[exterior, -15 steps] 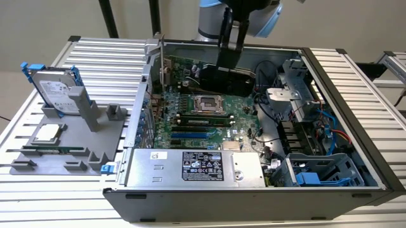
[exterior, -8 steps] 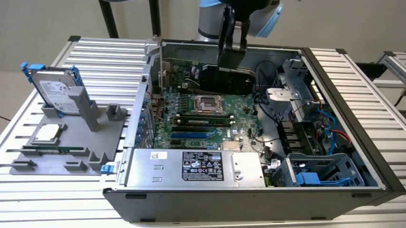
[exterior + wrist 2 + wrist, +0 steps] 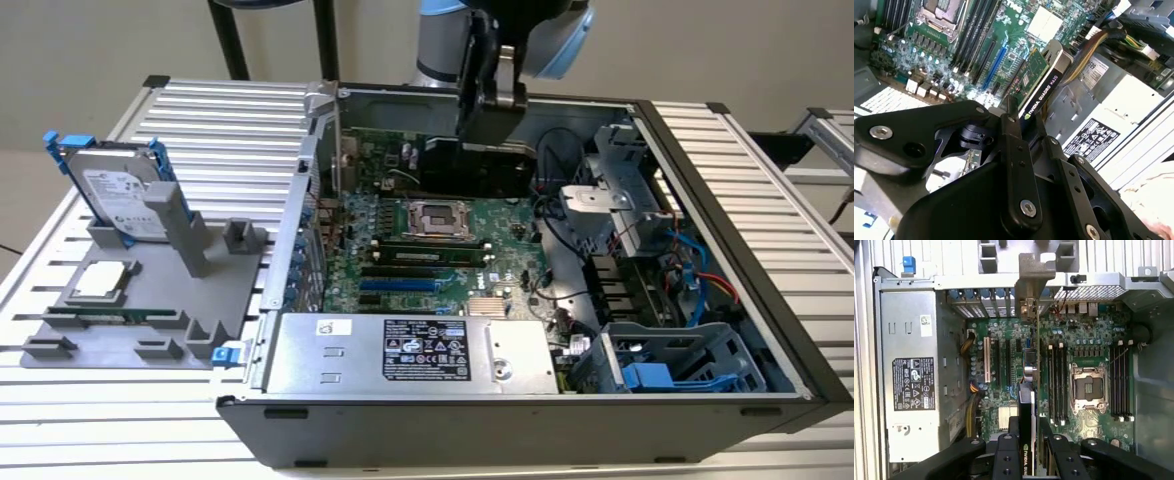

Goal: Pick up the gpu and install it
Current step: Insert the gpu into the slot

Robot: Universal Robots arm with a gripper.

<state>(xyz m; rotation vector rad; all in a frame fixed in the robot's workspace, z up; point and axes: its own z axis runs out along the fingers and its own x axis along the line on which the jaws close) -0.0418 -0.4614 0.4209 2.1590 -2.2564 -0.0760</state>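
Over the open computer case (image 3: 747, 330), the gripper (image 3: 489, 120) hangs above the motherboard (image 3: 400, 270), clamped on the gpu (image 3: 474, 165), which it holds on edge. In the first wrist view the gpu (image 3: 1027, 410) runs edge-on between the fingers (image 3: 1004, 460), with its silver end bracket (image 3: 1030, 285) reaching the rear wall of the case; whether its lower edge sits in a slot cannot be told. In the second wrist view the card (image 3: 1041, 82) shows a green board face and a black edge, tilted over the expansion slots (image 3: 994, 57).

Case contents: motherboard with an empty processor socket (image 3: 434, 215), memory sticks (image 3: 1119, 380) in slots beside it, a grey power supply (image 3: 407, 352) along the near wall, a blue-tabbed drive cage (image 3: 667, 365) in the near corner at the exterior view's right, and loose cables (image 3: 694, 260) by the far side.

Outside the case, at the exterior view's left, a grey holder tray (image 3: 147, 300) sits on the slatted table (image 3: 80, 420). A hard drive (image 3: 118, 195) in a blue frame stands upright in it, and a processor chip (image 3: 104, 282) lies flat in it.
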